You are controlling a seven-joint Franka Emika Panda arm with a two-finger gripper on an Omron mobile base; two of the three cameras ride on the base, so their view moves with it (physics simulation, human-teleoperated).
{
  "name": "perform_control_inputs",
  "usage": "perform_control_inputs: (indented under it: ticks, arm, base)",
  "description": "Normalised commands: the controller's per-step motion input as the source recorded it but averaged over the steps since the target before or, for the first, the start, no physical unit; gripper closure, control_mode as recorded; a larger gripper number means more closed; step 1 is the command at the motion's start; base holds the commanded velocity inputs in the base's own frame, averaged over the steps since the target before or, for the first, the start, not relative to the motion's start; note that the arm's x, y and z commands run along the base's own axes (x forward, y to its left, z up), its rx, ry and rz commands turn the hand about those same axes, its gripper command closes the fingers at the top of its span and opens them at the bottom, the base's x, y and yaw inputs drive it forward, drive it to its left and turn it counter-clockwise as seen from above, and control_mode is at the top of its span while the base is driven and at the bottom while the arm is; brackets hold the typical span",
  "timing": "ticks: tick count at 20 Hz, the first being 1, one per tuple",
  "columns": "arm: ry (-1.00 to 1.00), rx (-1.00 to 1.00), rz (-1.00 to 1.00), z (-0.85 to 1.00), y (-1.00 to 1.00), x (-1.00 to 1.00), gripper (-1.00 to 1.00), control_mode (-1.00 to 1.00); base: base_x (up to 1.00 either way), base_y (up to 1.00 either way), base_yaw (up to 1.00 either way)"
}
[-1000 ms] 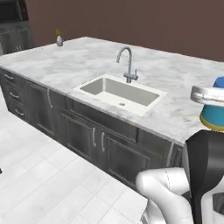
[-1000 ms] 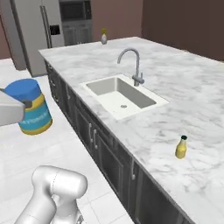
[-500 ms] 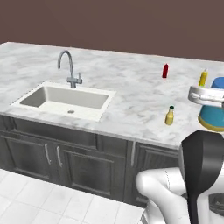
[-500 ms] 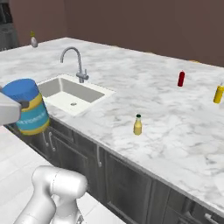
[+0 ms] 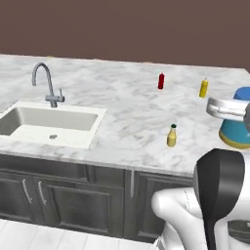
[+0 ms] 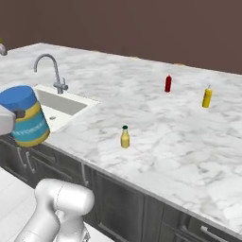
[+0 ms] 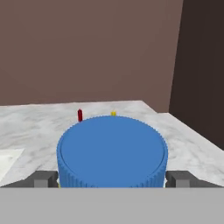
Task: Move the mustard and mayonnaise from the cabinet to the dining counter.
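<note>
Mayonnaise (image 7: 112,151) held in the gripper (image 7: 112,178), one dark finger (image 7: 43,178) at each side of the blue lid, jaws spread wide around the jar. In the left base view, jar (image 5: 238,128) at 3 o'clock of the picture, carried in the air. In the right base view, jar (image 6: 26,116) at 9 o'clock, tilted a little, in front of the sink (image 6: 59,108). Mustard (image 5: 172,135) upright on the table (image 5: 122,102), near the front edge, well apart from the sink. Red bottle (image 5: 161,81) and yellow squeeze bottle (image 5: 203,88) upright farther back, toward 1 o'clock from the mustard. Curved steel tap (image 5: 46,85) behind the sink. Dark base cupboards (image 5: 58,202) below the table.
</note>
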Motion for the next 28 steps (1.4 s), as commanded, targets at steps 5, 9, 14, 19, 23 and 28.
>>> perform_control_inputs:
  ticks: [5,9,14,19,23,28]
  arm:
    - [0.00,0.00,0.00,0.00,0.00,0.00,1.00,1.00]
    - [0.01,0.03,-0.02,0.00,-0.18,0.06,1.00,-1.00]
    - [0.00,0.15,-0.01,0.00,-0.95,0.31,1.00,-1.00]
    - [0.00,0.14,0.12,0.00,-0.98,0.51,1.00,-1.00]
    - [0.00,0.07,0.23,-0.09,-0.84,0.73,1.00,-1.00]
    - [0.00,0.04,0.30,-0.27,-0.63,0.74,1.00,-1.00]
  base:
    - [0.48,-0.55,-0.18]
    - [0.14,-0.46,-0.10]
    - [0.00,0.00,0.00]
    - [0.00,0.00,0.00]
    - [0.00,0.00,0.00]
    - [0.00,0.00,0.00]
